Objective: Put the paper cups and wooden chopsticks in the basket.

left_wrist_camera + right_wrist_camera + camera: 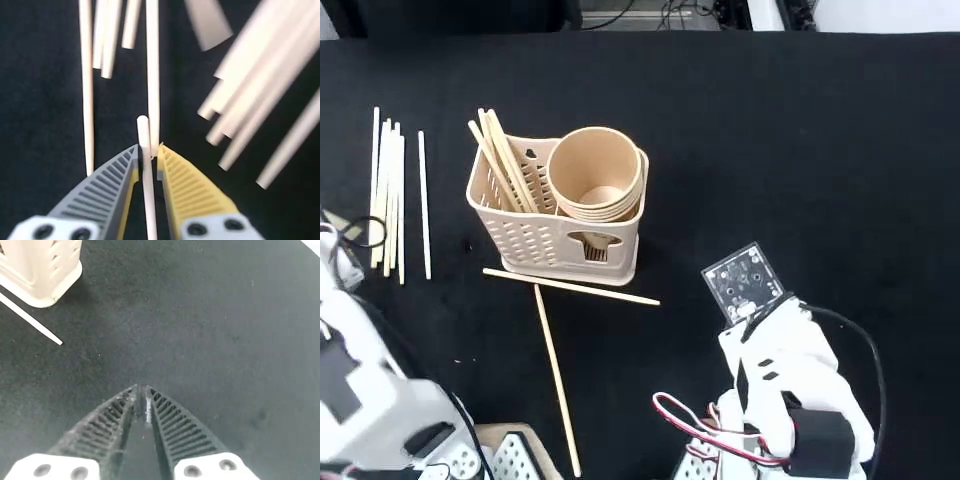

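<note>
A beige basket (555,225) stands on the black table with stacked paper cups (595,175) and several wooden chopsticks (505,160) inside it. More loose chopsticks (390,200) lie in a bunch at the far left. My left gripper (148,150) is low over that bunch, shut on one chopstick (144,135) that runs between its fingers. Two chopsticks lie in front of the basket, one crosswise (570,287) and one pointing toward the front edge (557,380). My right gripper (141,390) is shut on nothing over bare cloth, right of the basket's corner (45,270).
The left arm's white body (360,400) fills the front left corner, and the right arm (785,385) sits at the front right. A black cable (865,350) loops beside the right arm. Open black cloth stretches right of the basket.
</note>
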Tool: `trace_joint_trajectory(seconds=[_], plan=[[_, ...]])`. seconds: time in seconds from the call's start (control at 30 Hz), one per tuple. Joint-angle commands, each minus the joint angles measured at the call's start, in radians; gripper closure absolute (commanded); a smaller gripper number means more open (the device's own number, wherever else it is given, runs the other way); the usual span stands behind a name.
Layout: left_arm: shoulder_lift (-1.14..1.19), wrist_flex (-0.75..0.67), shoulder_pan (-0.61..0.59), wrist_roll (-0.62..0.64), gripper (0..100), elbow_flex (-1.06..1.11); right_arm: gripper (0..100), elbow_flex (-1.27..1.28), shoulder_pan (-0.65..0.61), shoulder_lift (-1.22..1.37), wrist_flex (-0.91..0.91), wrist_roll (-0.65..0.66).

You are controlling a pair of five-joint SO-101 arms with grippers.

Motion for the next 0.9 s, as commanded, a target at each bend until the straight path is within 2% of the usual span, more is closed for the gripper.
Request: trace_joint_trajectory(seconds=[0.0, 0.2, 0.33, 0.4, 0.53, 0.7, 0.87], plan=[[-0.339, 0.000, 0.059, 0.014, 97, 0.093, 98.3, 0.001, 0.000, -0.004, -0.023, -0.009], [-0.827, 0.002, 0.124, 0.018, 97, 0.168, 98.3, 0.010, 0.006, 0.004, -0.055, -0.011], [-1.074, -0.005, 0.173, 0.021, 97, 0.113, 98.3, 0.111, 0.008, 0.004, -0.184, -0.023], [-1.140, -0.009, 0.214, 0.055, 97, 0.059, 98.3, 0.200, 0.009, 0.004, -0.264, -0.089], [-1.155, -0.009, 0.275, 0.106, 97, -0.107, 98.3, 0.409, 0.020, -0.002, -0.419, -0.233], [-1.023, -0.003, 0.314, 0.166, 97, -0.259, 98.3, 0.645, 0.015, -0.004, -0.629, -0.359], [-0.895, 0.000, 0.323, 0.239, 97, -0.357, 98.3, 0.636, 0.034, -0.004, -0.609, -0.368]])
